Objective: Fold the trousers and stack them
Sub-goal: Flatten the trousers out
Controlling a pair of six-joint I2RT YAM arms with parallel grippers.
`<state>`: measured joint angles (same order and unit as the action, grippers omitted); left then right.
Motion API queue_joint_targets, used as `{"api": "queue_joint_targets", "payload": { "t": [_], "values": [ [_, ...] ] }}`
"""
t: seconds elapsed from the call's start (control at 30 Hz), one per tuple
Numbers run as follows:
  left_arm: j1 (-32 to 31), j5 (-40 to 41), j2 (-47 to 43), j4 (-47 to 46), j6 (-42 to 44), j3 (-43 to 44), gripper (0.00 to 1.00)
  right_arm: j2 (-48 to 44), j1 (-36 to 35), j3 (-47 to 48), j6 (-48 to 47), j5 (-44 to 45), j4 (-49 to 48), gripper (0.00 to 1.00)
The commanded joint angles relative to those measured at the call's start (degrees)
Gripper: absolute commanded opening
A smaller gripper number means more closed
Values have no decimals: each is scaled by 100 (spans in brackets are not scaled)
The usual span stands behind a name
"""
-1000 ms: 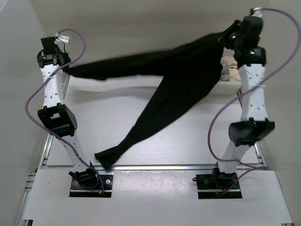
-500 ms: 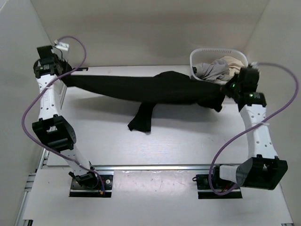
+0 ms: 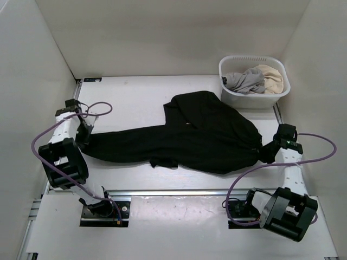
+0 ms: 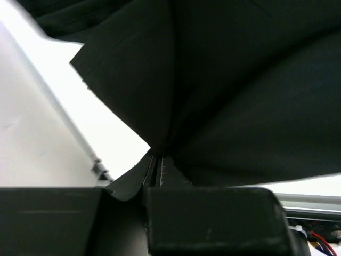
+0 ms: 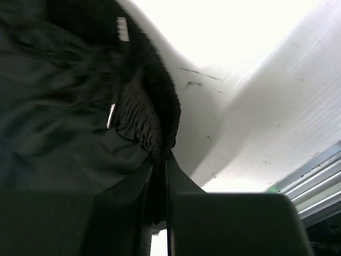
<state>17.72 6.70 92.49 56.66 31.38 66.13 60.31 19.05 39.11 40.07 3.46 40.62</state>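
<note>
White table (image 3: 135,95) boxed by plain, seemingly cream walls (image 3: 162,35).

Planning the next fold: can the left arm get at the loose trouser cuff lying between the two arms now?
Probably not yet. The left gripper is shut on the other leg end of the trousers; once released, nothing stands between it and the loose cuff.

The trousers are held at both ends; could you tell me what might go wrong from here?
The trousers lie rumpled, with one leg bunched short, so a fold may trap creases. The left fingers pinch only a thin edge, which could slip. Lifting near the basket may snag it.
</note>
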Motion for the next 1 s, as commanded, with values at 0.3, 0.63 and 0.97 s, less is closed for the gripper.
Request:
{"api": "queue_joint_targets", "payload": {
  "t": [0.3,0.63,0.97],
  "values": [
    [268,542,-291,574,298,1729,14,157,11,2058,-159,1655,1358,0],
    [268,675,-969,890,360,-266,42,-222,275,650,949,2123,1870,66],
    [102,121,-75,1013,466,2024,81,119,-838,1800,-1559,579,114,95]
  ]
}}
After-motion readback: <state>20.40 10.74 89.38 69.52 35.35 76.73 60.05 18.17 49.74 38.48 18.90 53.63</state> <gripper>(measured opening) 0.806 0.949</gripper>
